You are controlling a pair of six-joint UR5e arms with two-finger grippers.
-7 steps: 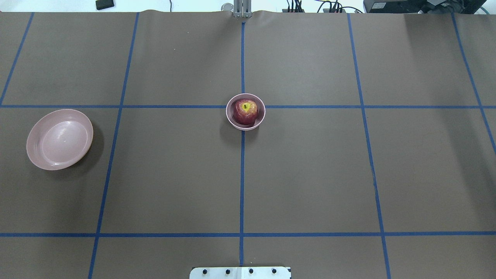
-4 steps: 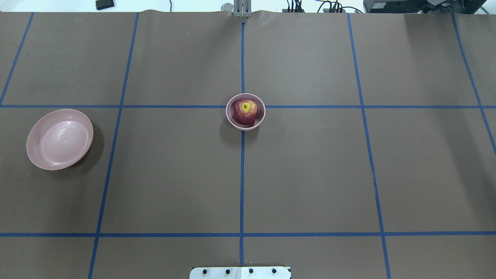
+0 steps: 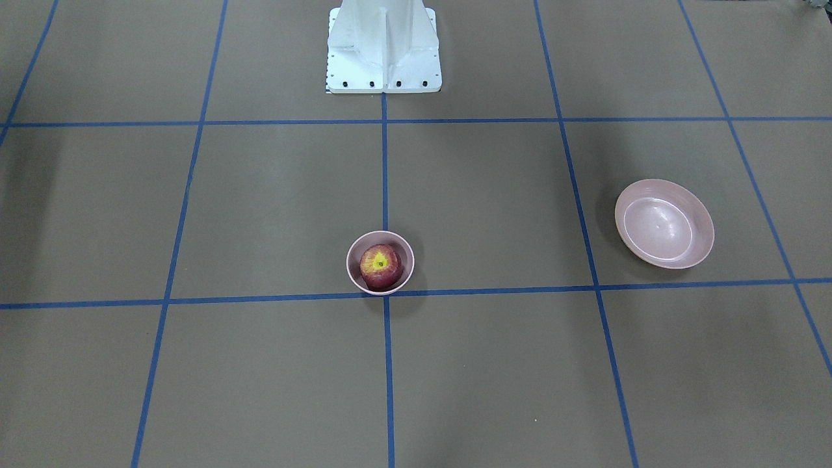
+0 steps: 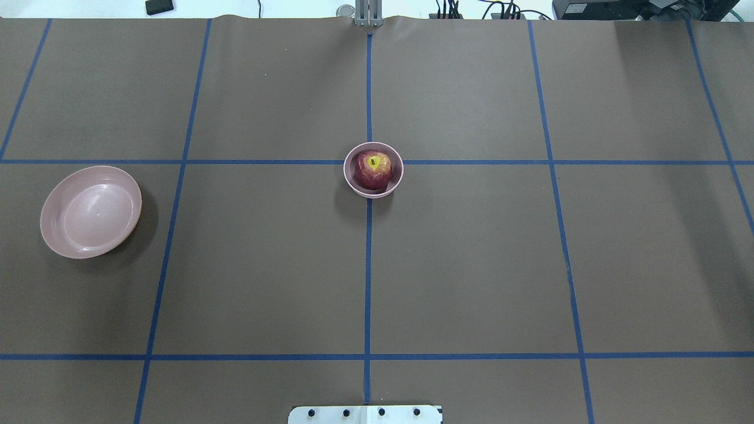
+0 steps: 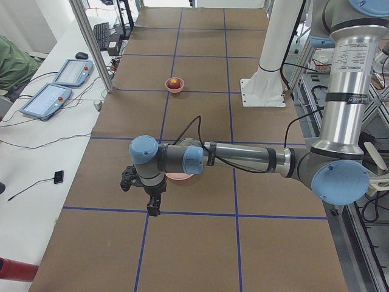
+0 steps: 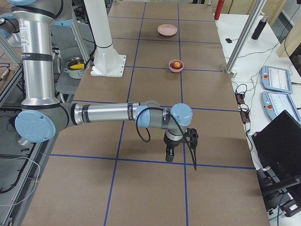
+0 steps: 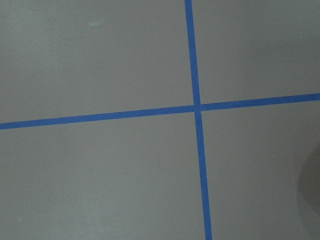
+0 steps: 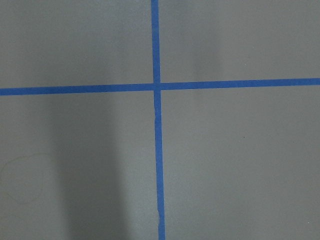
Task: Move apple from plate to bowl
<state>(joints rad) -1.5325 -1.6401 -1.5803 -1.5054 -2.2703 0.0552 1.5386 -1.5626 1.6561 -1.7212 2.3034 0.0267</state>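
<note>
The dark red apple (image 4: 373,169) with its yellow stem patch sits inside the small deep pink bowl (image 4: 347,178) at the table's centre; both also show in the front view, apple (image 3: 380,265) and bowl (image 3: 351,273). The wide pink plate (image 4: 91,212) lies bare at the table's left, also in the front view (image 3: 663,224). My left gripper (image 5: 146,194) hangs over the table near the plate, seen only in the exterior left view. My right gripper (image 6: 181,148) hangs over the table's right end, seen only in the exterior right view. Both are open.
Blue tape lines grid the brown table. The white robot base (image 3: 383,45) stands at the near edge. Both wrist views show only bare table with tape crossings. Teach pendants (image 6: 275,80) and a laptop lie on the side bench.
</note>
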